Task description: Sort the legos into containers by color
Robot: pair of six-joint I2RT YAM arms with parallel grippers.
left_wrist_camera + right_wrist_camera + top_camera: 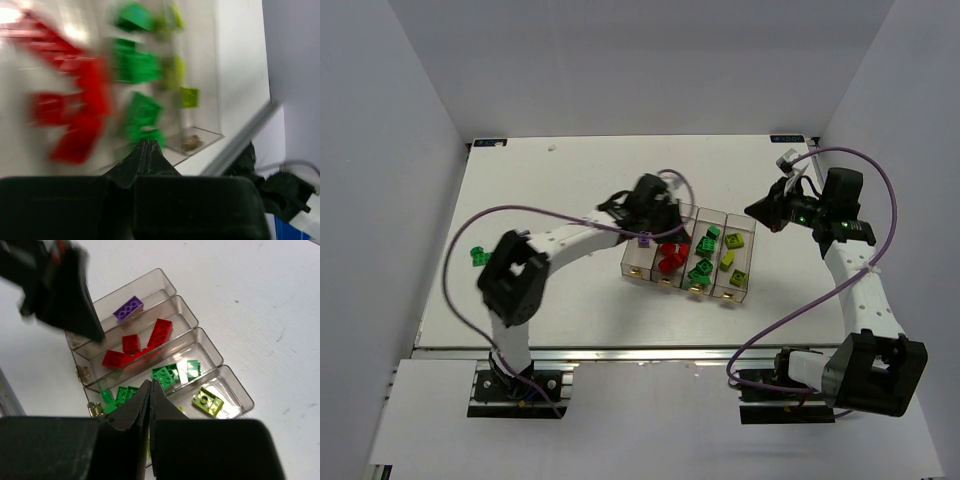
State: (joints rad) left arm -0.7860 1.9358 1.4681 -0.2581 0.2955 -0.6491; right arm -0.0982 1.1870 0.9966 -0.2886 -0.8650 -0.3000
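The four joined clear bins (638, 262) stand mid-table. From left to right they hold a purple brick (643, 240), red bricks (670, 257), dark green bricks (703, 256) and yellow-green bricks (733, 250). Two green bricks (477, 254) lie loose on the table at far left. My left gripper (658, 215) hovers over the far end of the left bins, blurred; in its wrist view its jaws (145, 143) are shut and empty. My right gripper (761, 212) is just right of the bins, shut and empty (151, 384). The right wrist view shows the purple brick (128, 308), red bricks (131, 343) and green bricks (165, 376).
White walls enclose the table on three sides. Purple cables loop over both arms (520, 212). The table's metal front rail (620, 352) runs along the near edge. The left arm's gripper (65, 290) fills the upper left of the right wrist view.
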